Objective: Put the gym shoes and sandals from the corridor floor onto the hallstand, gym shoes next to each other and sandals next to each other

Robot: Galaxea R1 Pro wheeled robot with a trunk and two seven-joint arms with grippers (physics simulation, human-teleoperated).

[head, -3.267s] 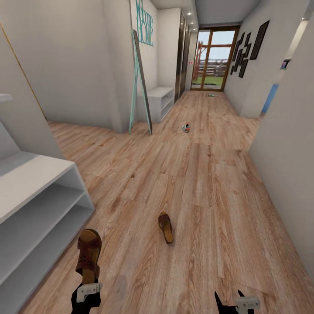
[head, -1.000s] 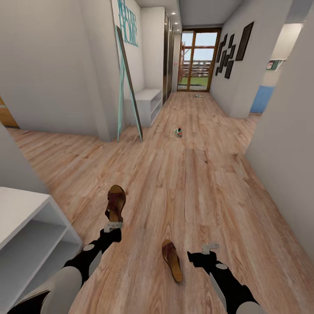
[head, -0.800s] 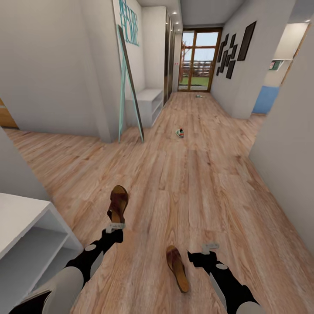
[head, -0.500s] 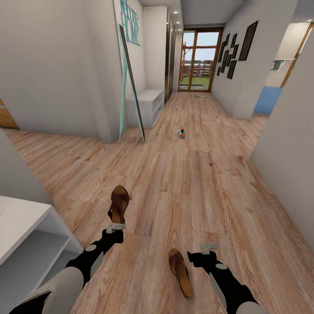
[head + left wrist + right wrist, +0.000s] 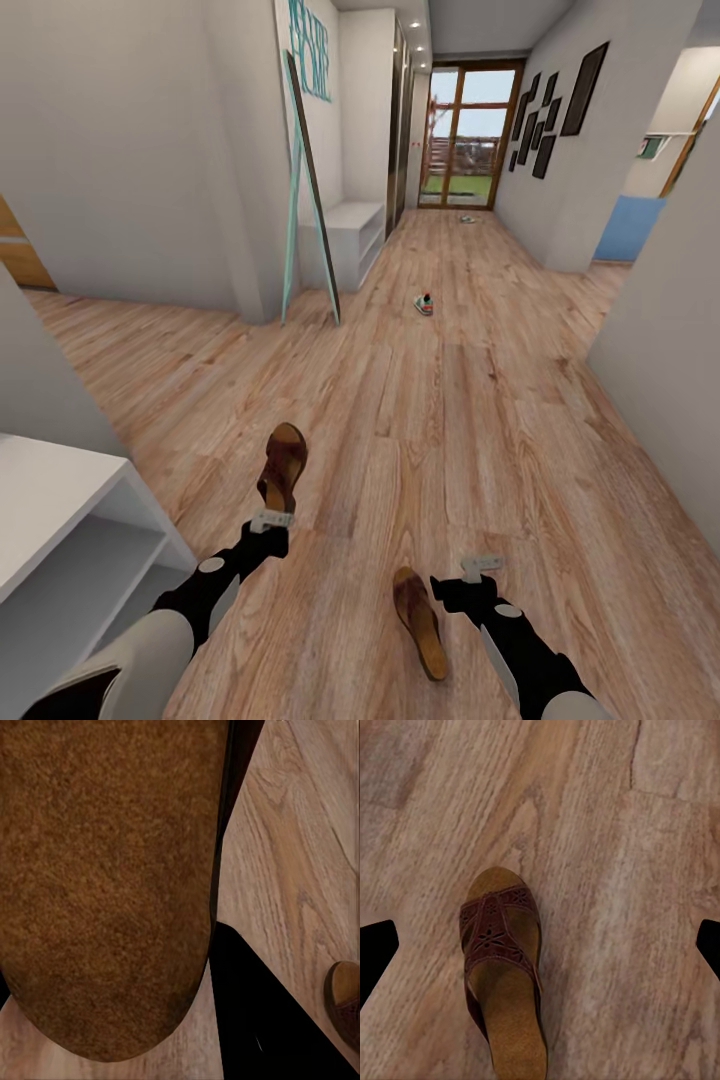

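Long corridor floor (image 5: pixel 470 420) of light wood planks runs toward a glass door at twelve o'clock. At eight o'clock in the head view, a white shelving unit (image 5: pixel 70 520) with open shelves stands close to the robot; a similar one sits farther off at eleven o'clock.

The left gripper (image 5: pixel 270 520) is clamped on the heel of one brown sandal (image 5: pixel 283 465), carried toe-forward above the floor, probably so it can travel to the rack. In the left wrist view its sole hides most of the floor.

The right gripper (image 5: pixel 480 567) hangs spread wide and empty just beside the second sandal (image 5: pixel 419 620), which lies flat on the floor at six o'clock. That sandal sits between the fingertips in the right wrist view, suggesting a pickup is being lined up.

One gym shoe (image 5: pixel 425 303) lies far down the corridor at twelve o'clock; another small shape near the door is too small to tell.
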